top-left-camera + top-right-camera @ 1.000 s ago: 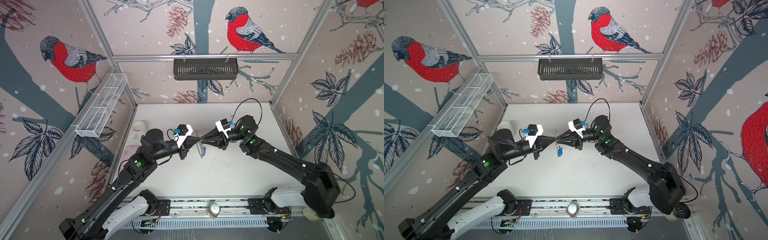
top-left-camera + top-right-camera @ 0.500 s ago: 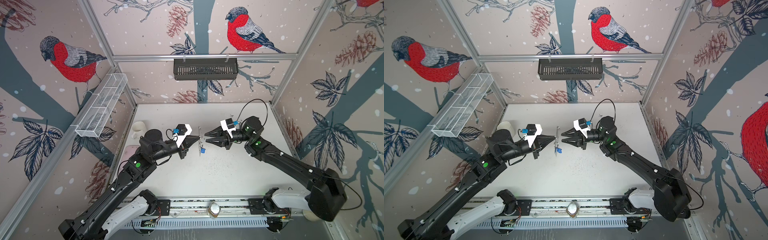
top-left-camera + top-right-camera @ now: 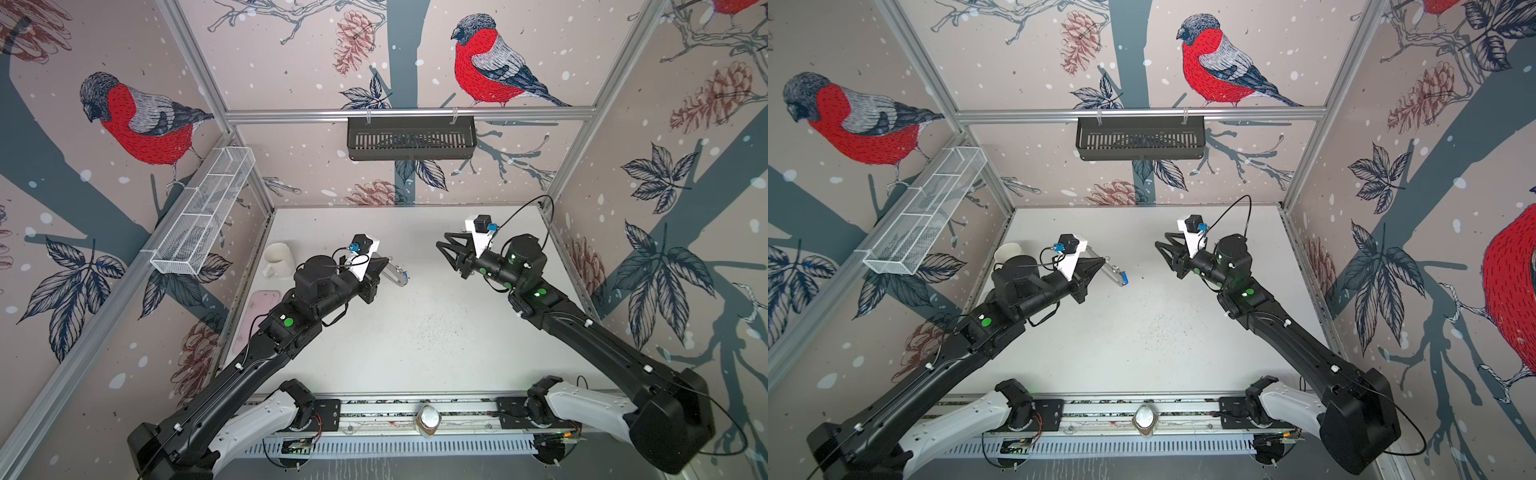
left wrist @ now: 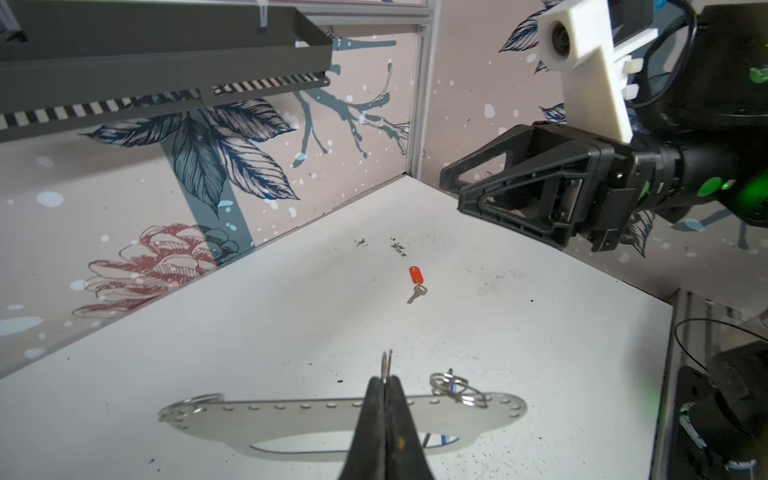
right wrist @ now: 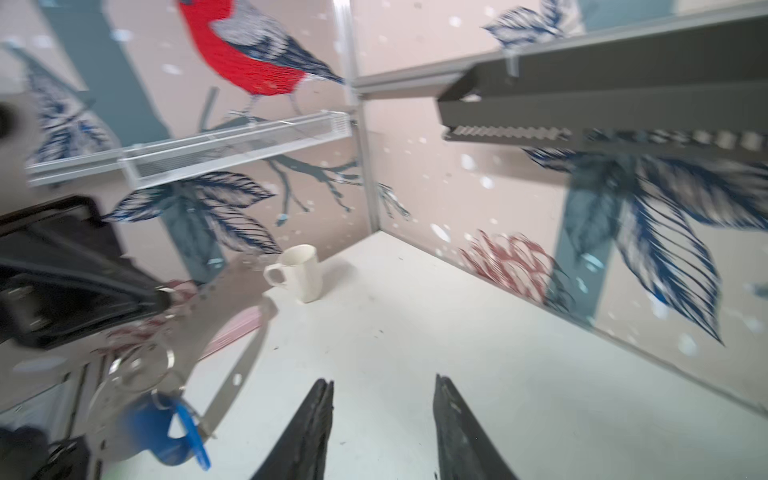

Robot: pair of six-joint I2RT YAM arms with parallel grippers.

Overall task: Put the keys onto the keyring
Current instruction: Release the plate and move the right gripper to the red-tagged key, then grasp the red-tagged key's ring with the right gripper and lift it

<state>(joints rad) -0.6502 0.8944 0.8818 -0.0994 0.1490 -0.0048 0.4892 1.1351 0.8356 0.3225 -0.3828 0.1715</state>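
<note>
- Left gripper (image 4: pixel 385 381): jaws pinched shut on a small loop at the top edge of the keyring (image 4: pixel 291 419), near the middle of its length and above the handle slot.
- The keyring hung clear of the table (image 3: pixel 415 332), over the left half, with its flat face turned toward the right arm.
- A blue-tagged key (image 5: pixel 166 432) dangled from a loop at one end of the keyring; another loop (image 4: pixel 195 402) at the other end looked empty.
- Right gripper (image 5: pixel 382 382): jaws apart, nothing between them, well away from the keyring.
- A red-tagged key (image 4: pixel 415 282) lay flat on the table toward the back right corner, below the right gripper; I couldn't find it in either top view.
- Handling guess: the key is light, thin and slick and sits flush on the table, so it would be hard to pinch. The thicker plastic tag looked the better hold.
- The keyring looked stiff, but gripped by a small loop it may swivel.
- A mug (image 3: pixel 277 259) stood near the back left corner.
</note>
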